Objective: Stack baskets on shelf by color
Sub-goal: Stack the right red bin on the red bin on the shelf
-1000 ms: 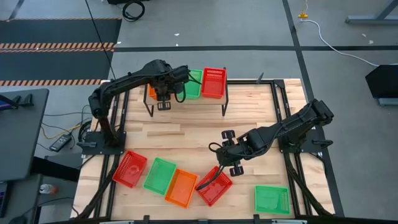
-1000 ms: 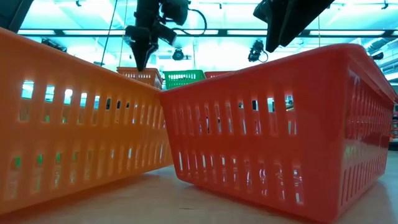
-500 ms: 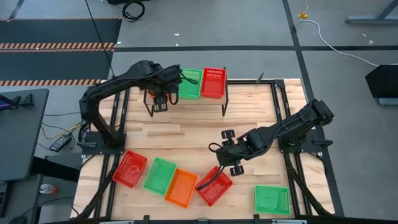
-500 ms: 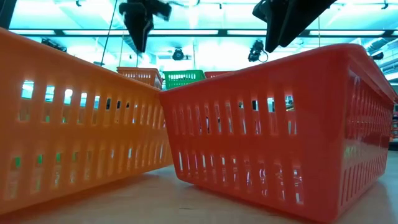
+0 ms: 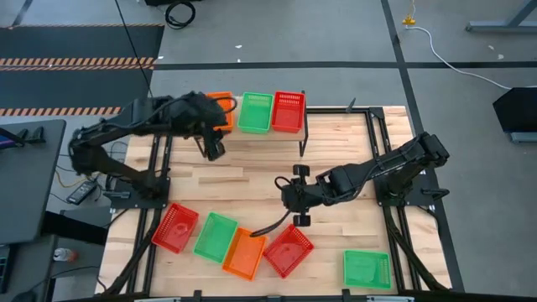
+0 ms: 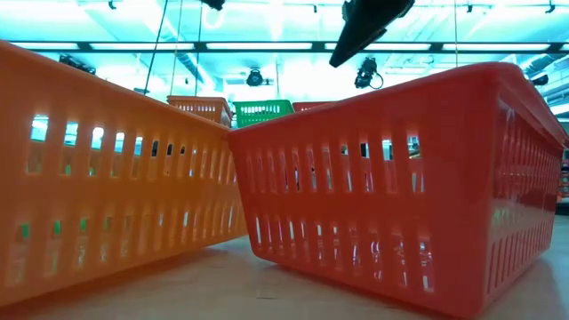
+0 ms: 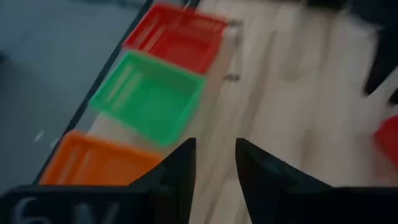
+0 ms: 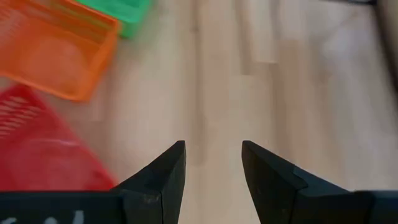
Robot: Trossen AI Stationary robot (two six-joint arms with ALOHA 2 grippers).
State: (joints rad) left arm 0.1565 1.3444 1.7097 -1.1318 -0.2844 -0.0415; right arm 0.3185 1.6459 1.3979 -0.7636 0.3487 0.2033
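Note:
Three baskets stand side by side on the shelf (image 5: 268, 133) at the table's far edge: orange (image 5: 221, 107), green (image 5: 255, 111) and red (image 5: 288, 111), each on its bottom. My left gripper (image 5: 215, 152) hangs open in front of the shelf's left end and holds nothing; its wrist view looks down on the orange basket (image 7: 93, 165), the green one (image 7: 149, 96) and the red one (image 7: 177, 37). My right gripper (image 5: 295, 198) is open and empty above mid-table, just beyond a loose red basket (image 5: 288, 250).
More loose baskets lie along the near edge: red (image 5: 174, 226), green (image 5: 216, 236), orange (image 5: 244, 253), and green (image 5: 367, 269) at the right. Bare wood lies between the shelf and this row. The low view is filled by the orange basket (image 6: 107, 178) and the red one (image 6: 400, 187).
My left gripper has pulled back from over the orange basket on the shelf, rising and going toward the table's left and near side; that basket now shows partly uncovered. My right gripper has swung a little toward the table's left and turned.

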